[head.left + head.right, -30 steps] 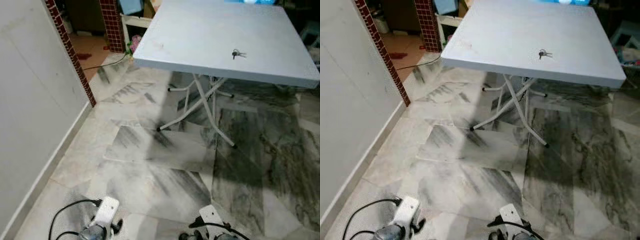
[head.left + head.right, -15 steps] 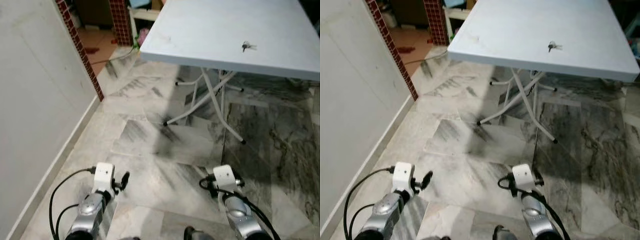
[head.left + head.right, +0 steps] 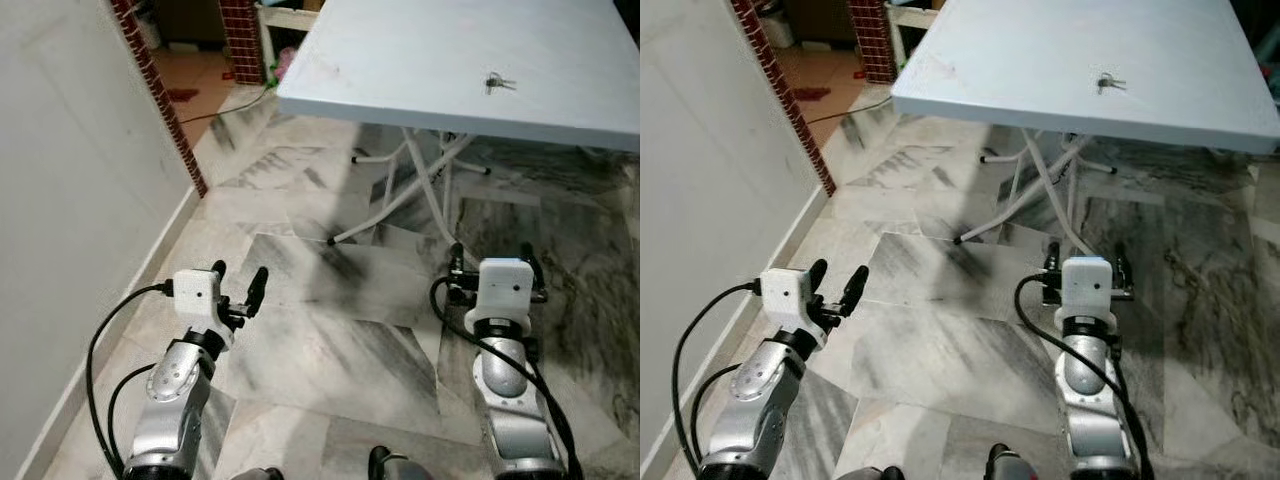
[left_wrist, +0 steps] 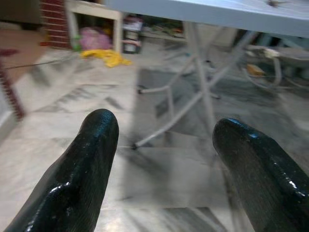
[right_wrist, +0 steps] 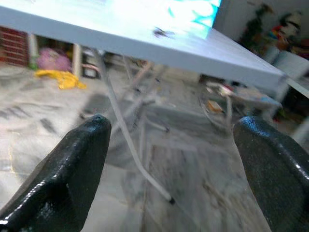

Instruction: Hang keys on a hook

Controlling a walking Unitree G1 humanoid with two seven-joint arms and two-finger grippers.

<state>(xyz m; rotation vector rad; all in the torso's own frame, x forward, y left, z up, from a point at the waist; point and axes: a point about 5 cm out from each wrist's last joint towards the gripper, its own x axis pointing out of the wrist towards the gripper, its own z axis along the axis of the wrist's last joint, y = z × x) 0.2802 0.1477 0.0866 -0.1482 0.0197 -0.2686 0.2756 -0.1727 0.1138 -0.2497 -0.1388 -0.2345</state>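
Wall (image 3: 60, 200) at 9 o'clock, brick edge (image 3: 160, 100) at 11. Left end effector (image 3: 236, 290) at 7 o'clock, fingers spread, holding nothing. Right end effector (image 3: 490, 262) at 5 o'clock, likewise released and empty. Keys (image 3: 495, 82) lie on the tabletop (image 3: 400, 60) at 1 o'clock, well apart from both. No hook visible. Risks: small flat keys may slide off when pinched; table legs (image 3: 420, 190) could catch the robot's approach. Open marble floor (image 3: 330, 340) ahead; tabletop near edge is free for reaching.
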